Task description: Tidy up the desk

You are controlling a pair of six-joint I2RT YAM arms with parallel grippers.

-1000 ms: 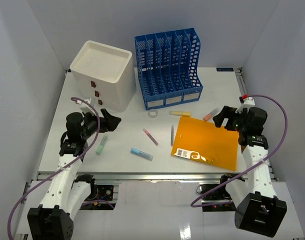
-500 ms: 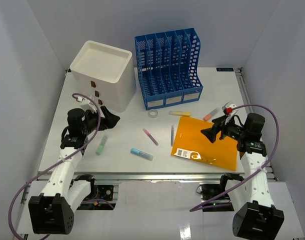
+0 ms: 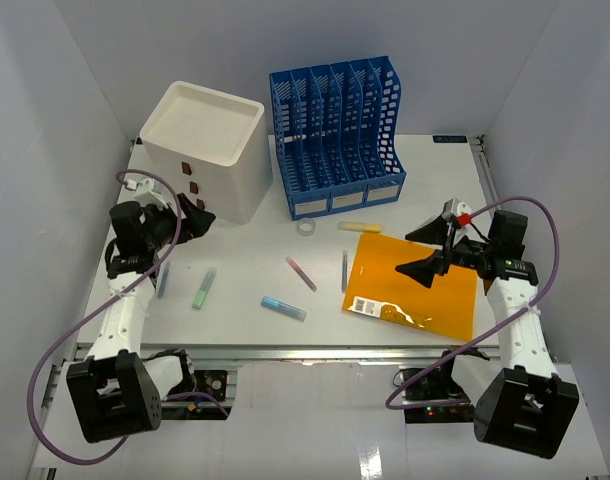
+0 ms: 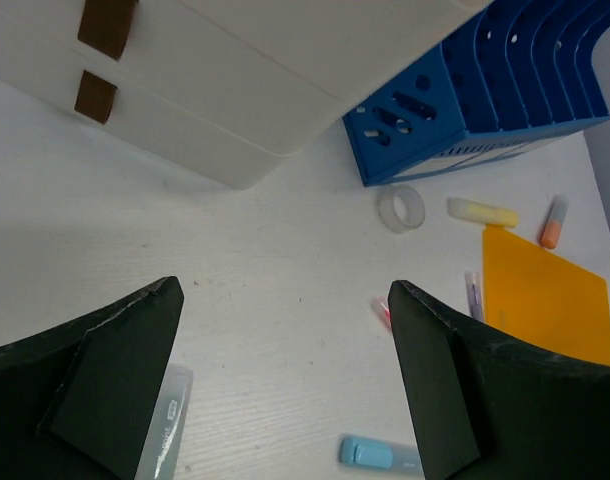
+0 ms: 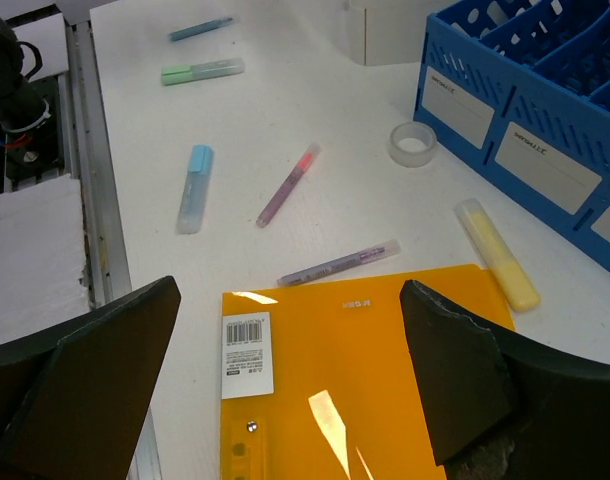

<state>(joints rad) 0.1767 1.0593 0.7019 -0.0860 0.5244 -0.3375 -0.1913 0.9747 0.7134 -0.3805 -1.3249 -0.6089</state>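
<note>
The flat orange plastic folder (image 3: 425, 305) lies straight under my right claw (image 3: 422, 252), on the right half of the large white bench (image 3: 245, 265). Its long side runs roughly left to right, slightly skewed. That claw is spread wide and empty. The left claw (image 3: 195, 215) is also open and empty, well apart by the white drawer unit (image 3: 205, 150) (so the right arm is plainly nearer). A second ago the right claw sat back at the folder's far right corner. It has since swung in over the sheet, while the left arm has drawn back leftward.
</note>
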